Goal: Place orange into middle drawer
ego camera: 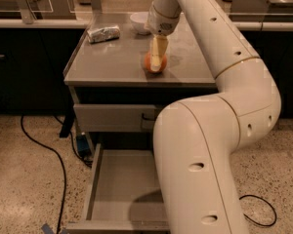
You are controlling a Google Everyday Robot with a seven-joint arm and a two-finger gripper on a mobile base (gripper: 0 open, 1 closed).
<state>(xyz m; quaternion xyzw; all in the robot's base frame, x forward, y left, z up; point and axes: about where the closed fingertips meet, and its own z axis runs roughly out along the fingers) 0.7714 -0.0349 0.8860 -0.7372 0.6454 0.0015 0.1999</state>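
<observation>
The orange (148, 62) sits on the grey cabinet top (112, 62), midway between its sides and near the front edge. My gripper (156, 62) hangs at a slant from the arm and is right at the orange, covering its right half. The middle drawer (119, 189) is pulled out low in front of the cabinet; its flat grey floor is bare. My own arm (210, 145) hides the drawer's right part.
A white bowl (138, 18) and a crumpled silver foil packet (103, 33) stand at the back of the cabinet top. A shut drawer front with a dark handle (112, 117) is above the open drawer. A black cable (45, 147) lies on the speckled floor at left.
</observation>
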